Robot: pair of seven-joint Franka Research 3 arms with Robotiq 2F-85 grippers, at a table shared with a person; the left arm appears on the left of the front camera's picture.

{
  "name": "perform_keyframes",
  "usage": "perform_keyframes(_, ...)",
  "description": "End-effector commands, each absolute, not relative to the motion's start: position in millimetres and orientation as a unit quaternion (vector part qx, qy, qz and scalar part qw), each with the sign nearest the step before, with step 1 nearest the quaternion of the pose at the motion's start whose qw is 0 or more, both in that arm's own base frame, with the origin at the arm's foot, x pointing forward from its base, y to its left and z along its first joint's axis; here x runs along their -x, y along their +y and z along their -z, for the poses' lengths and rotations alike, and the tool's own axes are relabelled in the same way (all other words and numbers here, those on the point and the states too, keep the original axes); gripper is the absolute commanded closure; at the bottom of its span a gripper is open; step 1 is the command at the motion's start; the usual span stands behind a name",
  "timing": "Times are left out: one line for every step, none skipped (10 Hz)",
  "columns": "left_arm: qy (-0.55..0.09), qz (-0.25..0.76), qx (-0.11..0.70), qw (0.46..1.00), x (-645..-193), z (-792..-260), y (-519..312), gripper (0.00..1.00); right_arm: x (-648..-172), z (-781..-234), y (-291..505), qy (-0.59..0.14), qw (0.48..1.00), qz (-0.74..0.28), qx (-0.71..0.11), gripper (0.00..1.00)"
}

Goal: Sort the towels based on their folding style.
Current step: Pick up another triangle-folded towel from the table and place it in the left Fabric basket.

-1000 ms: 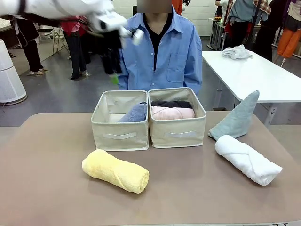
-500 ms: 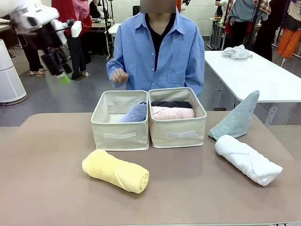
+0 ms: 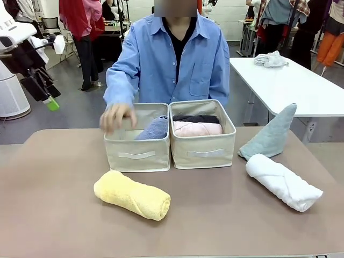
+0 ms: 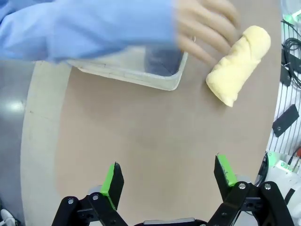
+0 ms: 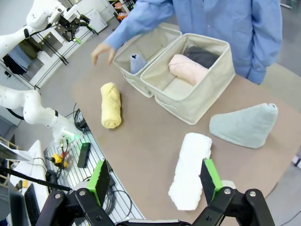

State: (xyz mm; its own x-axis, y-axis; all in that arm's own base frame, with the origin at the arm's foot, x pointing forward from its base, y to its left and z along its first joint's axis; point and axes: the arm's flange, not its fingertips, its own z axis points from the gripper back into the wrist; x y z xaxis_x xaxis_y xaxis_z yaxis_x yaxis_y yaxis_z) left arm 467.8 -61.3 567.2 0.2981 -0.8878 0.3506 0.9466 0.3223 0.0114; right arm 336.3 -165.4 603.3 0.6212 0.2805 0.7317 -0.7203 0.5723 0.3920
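Your left gripper (image 4: 168, 172) hung wide open, empty, your right gripper (image 5: 155, 179) likewise spread, yellow roll (image 3: 132, 194) lay before the left bin (image 3: 137, 146), white roll (image 3: 283, 181) and grey-green cone (image 3: 271, 135) rightward, lavender-blue cone (image 3: 154, 128) inside left bin, pink roll (image 3: 196, 129) and charcoal roll (image 3: 195, 119) in right bin (image 3: 203, 146).

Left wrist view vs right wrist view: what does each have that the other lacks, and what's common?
Left wrist: the left gripper close up, open over bare table. Right wrist: the right gripper, open, plus white roll, grey-green cone, and pink roll and charcoal roll in the right bin. Both: yellow roll, left bin, the person's hand by it.
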Motion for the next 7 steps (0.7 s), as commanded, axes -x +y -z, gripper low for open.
perform_keyframes(-0.143,0.585,0.099,0.792,-475,-568,-67,0.00,-338,-603,-165,-0.321,0.821,-0.309,-0.358,0.00)
perform_keyframes(-0.148,0.574,0.099,0.800,-468,-567,-61,0.00,-338,-603,-165,-0.321,0.821,-0.309,-0.358,0.00)
perform_keyframes(-0.183,0.588,0.142,0.775,-452,-584,-7,0.00,-338,-603,-165,-0.321,0.821,-0.309,-0.358,0.00)
perform_keyframes(-0.239,0.586,0.199,0.748,-420,-598,79,0.00,-338,-603,-165,-0.321,0.821,-0.309,-0.358,0.00)
perform_keyframes(-0.278,0.574,0.219,0.738,-399,-595,115,0.00,-338,-603,-165,-0.321,0.821,-0.309,-0.358,0.00)
perform_keyframes(-0.306,0.559,0.224,0.737,-379,-582,133,0.00,-338,-603,-165,-0.321,0.821,-0.309,-0.358,0.00)
perform_keyframes(-0.310,0.562,0.244,0.726,-388,-578,141,0.00,-338,-603,-165,-0.321,0.821,-0.309,-0.358,0.00)
